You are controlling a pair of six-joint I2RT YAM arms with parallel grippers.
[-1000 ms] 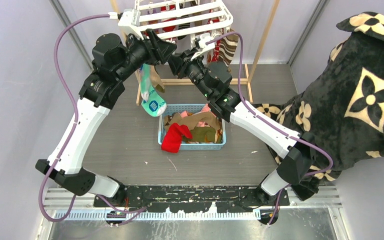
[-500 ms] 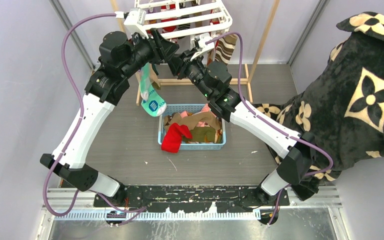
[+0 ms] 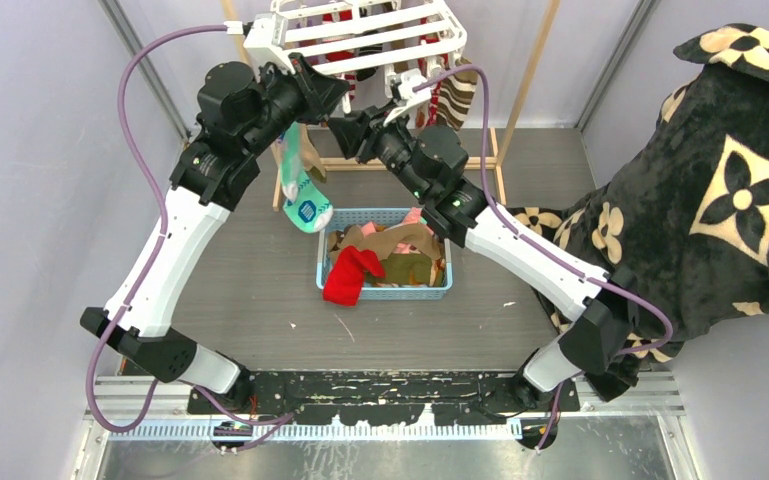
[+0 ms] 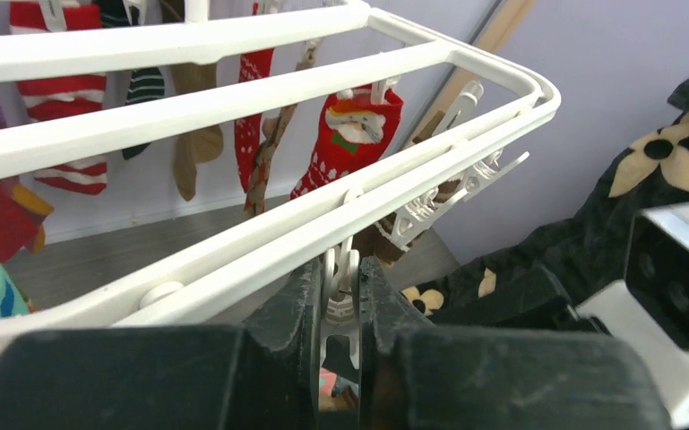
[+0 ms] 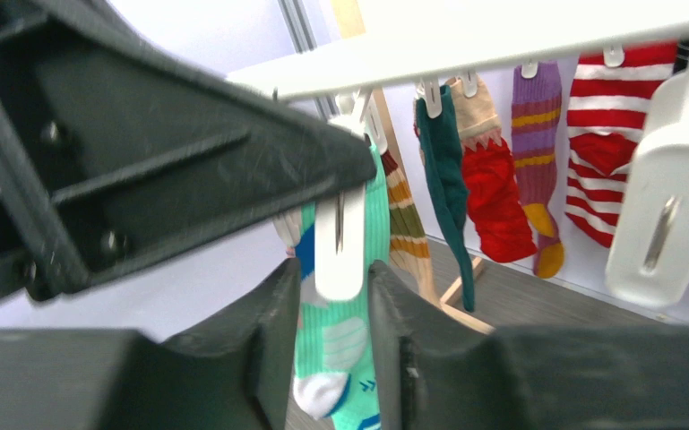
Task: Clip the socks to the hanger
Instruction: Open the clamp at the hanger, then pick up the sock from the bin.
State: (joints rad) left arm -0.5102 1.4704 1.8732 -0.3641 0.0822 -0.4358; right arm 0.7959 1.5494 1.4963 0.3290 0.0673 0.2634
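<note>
Where the left arm reaches up under the near rail of the hanger (image 4: 188, 103), the left gripper (image 4: 341, 278) has its jaws pressed together on a white clip (image 5: 340, 237), the two black fingers pinching the clip's upper ends just below the rail. A teal sock (image 3: 300, 195) hangs from the hanger's left corner, beside and below that gripper. In the right wrist view it dangles just behind the clip, and I cannot tell which clip holds it. More socks hang further back on the hanger, among them a red-and-white striped sock (image 4: 54, 116) on the left and a red Santa sock (image 4: 358, 125) nearer the right end. The right gripper (image 5: 334, 287) comes up from the right to meet the left one nose to nose. Its jaws are spread, one finger on each side of the clip's lower half, and a sliver of gap shows on the left side, so nothing is gripped there. Below the two grippers a blue basket (image 3: 390, 292) sits on the grey table, heaped with loose socks in brown, pink and tan. A red sock (image 3: 350, 278) is draped over its front left corner and down onto the table. The hanger hangs inside a pale wooden frame (image 3: 535, 60). At the far right a black blanket (image 3: 730, 190) with cream flowers is piled up, well apart from the basket.
</note>
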